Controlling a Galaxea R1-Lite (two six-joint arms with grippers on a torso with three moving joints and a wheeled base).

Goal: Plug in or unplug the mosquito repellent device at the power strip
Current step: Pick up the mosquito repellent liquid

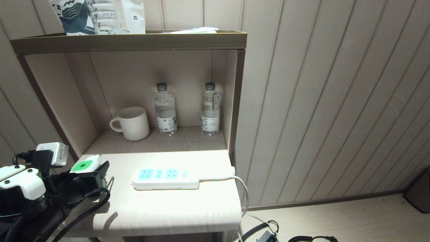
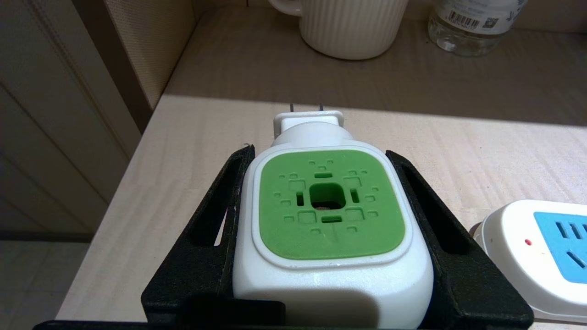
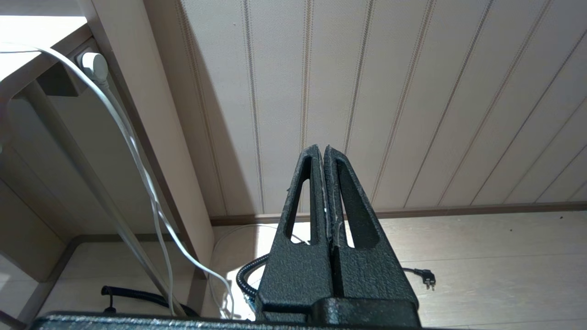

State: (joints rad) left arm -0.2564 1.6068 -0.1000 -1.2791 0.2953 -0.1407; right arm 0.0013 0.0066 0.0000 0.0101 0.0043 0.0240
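The mosquito repellent device (image 2: 328, 206) is a white head with a green top face, and its two metal prongs (image 2: 306, 107) point toward the back of the shelf. My left gripper (image 2: 319, 156) is shut on it, one black finger pressed against each side. In the head view the device (image 1: 84, 165) and the left gripper (image 1: 95, 176) are over the table's left edge. The device's underside is hidden. The power strip (image 1: 166, 178) lies flat mid-table, right of the device, with empty pale-blue sockets; its near end (image 2: 541, 256) shows beside the gripper. My right gripper (image 3: 323, 149) is shut on nothing, low by the wall.
A ribbed white mug (image 1: 131, 123) and two clear water bottles (image 1: 165, 109) (image 1: 210, 108) stand at the back of the shelf recess. The strip's white cord (image 1: 240, 188) drops over the table's right edge. Shelf side walls (image 1: 235, 101) and the top shelf (image 1: 134, 40) enclose the recess.
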